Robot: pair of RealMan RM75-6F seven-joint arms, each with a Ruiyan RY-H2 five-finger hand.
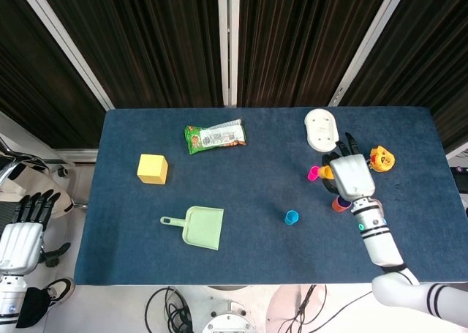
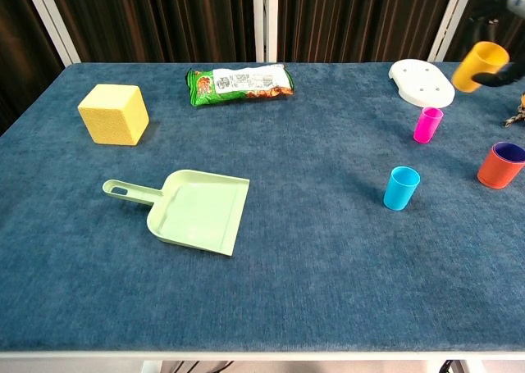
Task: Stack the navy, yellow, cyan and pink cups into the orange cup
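My right hand [image 1: 351, 176] holds the yellow cup [image 2: 481, 65] lifted in the air, above and just behind the orange cup [image 2: 499, 166]. In the chest view only the tilted cup and dark fingertips [image 2: 502, 79] show at the top right edge. The navy cup [image 2: 511, 152] sits nested inside the orange cup. The pink cup [image 2: 426, 125] stands upright left of the hand, and the cyan cup [image 2: 401, 188] stands nearer the front. In the head view the hand hides part of the orange cup [image 1: 340, 204]. My left hand [image 1: 20, 231] hangs open off the table's left side.
A white oval dish [image 2: 421, 82] lies behind the pink cup. A small yellow toy [image 1: 381, 158] sits right of the hand. A green snack bag [image 2: 239, 83], a yellow cube [image 2: 114, 113] and a green dustpan [image 2: 193, 209] occupy the left half of the blue table [image 2: 312, 283].
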